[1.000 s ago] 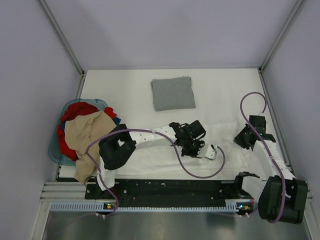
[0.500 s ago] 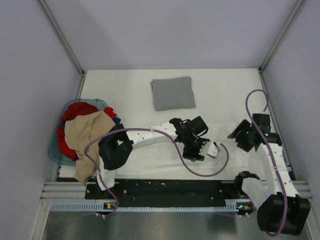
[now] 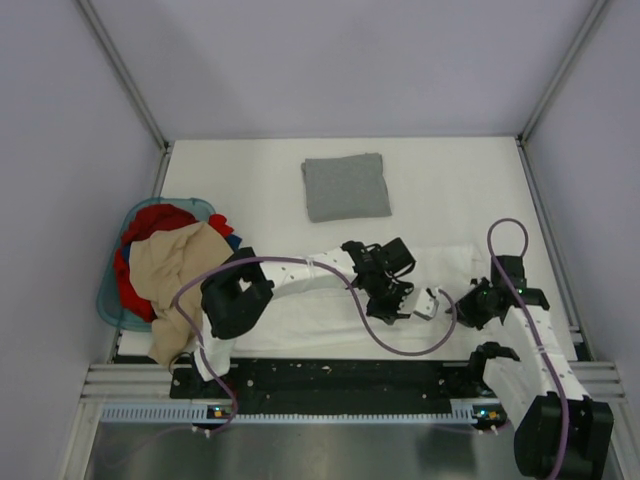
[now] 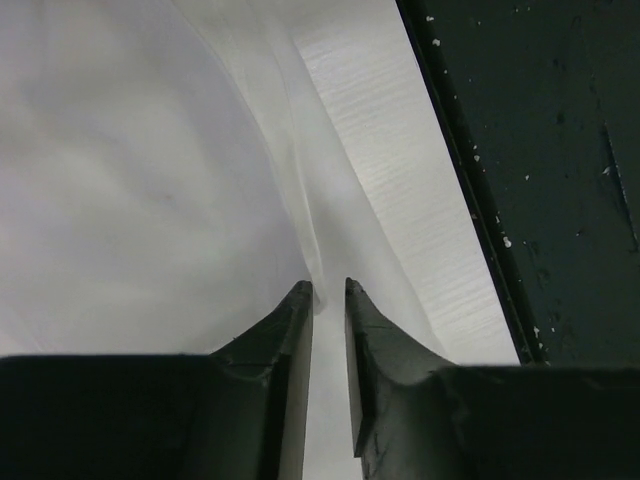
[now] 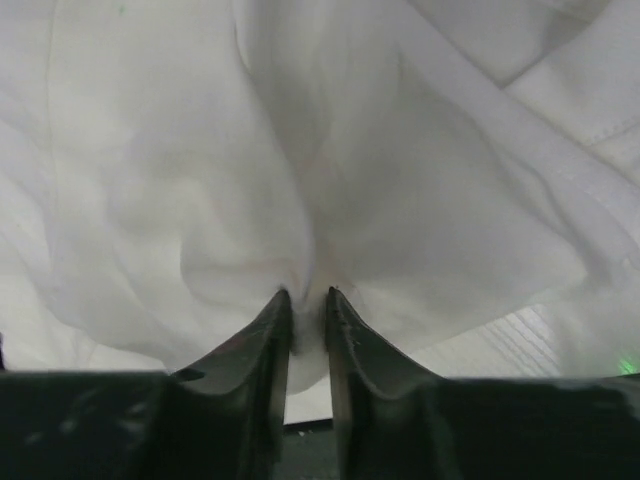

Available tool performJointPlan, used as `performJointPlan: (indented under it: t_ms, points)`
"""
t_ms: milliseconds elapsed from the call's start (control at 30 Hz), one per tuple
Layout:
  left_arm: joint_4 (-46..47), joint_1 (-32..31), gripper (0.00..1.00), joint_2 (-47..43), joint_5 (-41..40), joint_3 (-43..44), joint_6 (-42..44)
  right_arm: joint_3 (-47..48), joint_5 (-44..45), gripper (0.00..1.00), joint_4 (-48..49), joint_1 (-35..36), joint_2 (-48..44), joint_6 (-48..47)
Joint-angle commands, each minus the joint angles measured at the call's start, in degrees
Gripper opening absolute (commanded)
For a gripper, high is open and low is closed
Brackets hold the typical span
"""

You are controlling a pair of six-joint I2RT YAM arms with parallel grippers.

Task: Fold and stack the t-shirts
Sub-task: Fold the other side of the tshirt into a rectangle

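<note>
Your right gripper has swung inward and nearer the front edge since a second ago, its jaws pinching the white t-shirt. Your left gripper is closing on a fold of it too. The grey t-shirt lies folded behind. The basket holds red, tan and blue clothes.

From above, the left arm covers part of the white t-shirt; both wrist views crop its edges. Tan cloth hides the near rim of the blue basket.
</note>
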Motion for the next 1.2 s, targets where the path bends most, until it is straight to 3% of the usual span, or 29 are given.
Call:
performJointPlan:
  t_ms: [0, 33, 100, 500, 567, 767, 833, 967, 1067, 1100, 1167]
  points:
    - [2.8, -0.1, 0.14, 0.4, -0.1, -1.8, 0.3, -0.8, 0.3, 0.09, 1.9, 0.7, -0.4, 2.4]
    - [2.8, -0.1, 0.07, 0.4, -0.3, -2.0, 0.3, -0.6, 0.3, 0.0, 1.8, 0.6, -0.9, 2.3]
    - [2.4, 0.0, 0.0, 0.2, -0.4, -2.3, 1.0, 0.4, 0.8, 0.0, 0.1, 0.6, -1.6, 2.1]
    - [2.2, 2.2, 0.0, -1.2, -1.8, -5.9, 4.6, 4.3, -1.6, 0.02, -9.3, 0.7, 0.4, -1.8]
    - [2.2, 2.2, 0.0, -1.2, -1.3, -6.9, 5.3, 3.4, -1.6, 0.07, -9.8, 0.7, 0.7, -1.5]
    - [0.9, 2.3, 0.0, -1.2, -0.5, -5.2, 5.2, 3.3, -0.9, 0.43, -12.2, 0.7, 0.5, -0.6]
    - [-1.5, 2.4, 0.0, -1.3, -0.5, -2.6, 5.1, 5.2, -0.2, 0.45, -14.0, 0.6, 0.4, -1.4]
    - [-8.1, 2.4, 0.23, -2.0, 1.8, 3.2, 5.4, 15.9, 7.0, 0.47, -17.7, 0.7, -0.7, -3.4]
    - [-8.8, 2.4, 0.45, -1.6, 4.9, 5.4, 5.3, 23.5, 10.4, 0.53, -17.3, 0.6, 0.9, -6.8]
    - [-7.3, 2.3, 0.48, -1.4, 5.4, 5.2, 5.1, 24.9, 10.4, 0.52, -16.6, 0.6, 2.3, -7.6]
    - [-3.1, 2.2, 0.49, -0.1, 4.2, 4.3, 2.7, 26.0, 9.3, 0.41, -13.0, 0.4, 5.2, -9.6]
